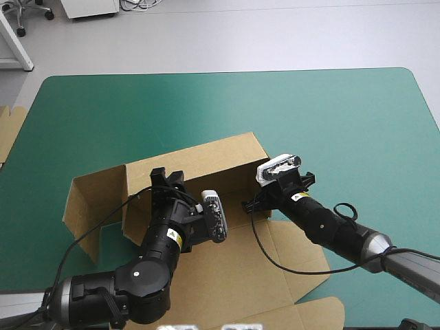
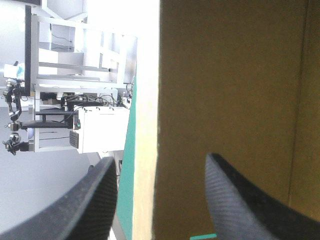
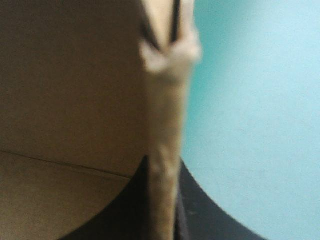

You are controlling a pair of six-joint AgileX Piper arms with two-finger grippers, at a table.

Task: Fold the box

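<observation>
R pincer (image 3: 161,170) tight on box (image 1: 206,155) wall; L pincer (image 2: 159,158) wide astride edge

Upright box (image 1: 206,157) walls block the middle — far table (image 1: 309,103) lies open

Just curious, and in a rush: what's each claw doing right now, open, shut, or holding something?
Left claw: open, astride the box wall's edge.
Right claw: shut on the box wall.
</observation>
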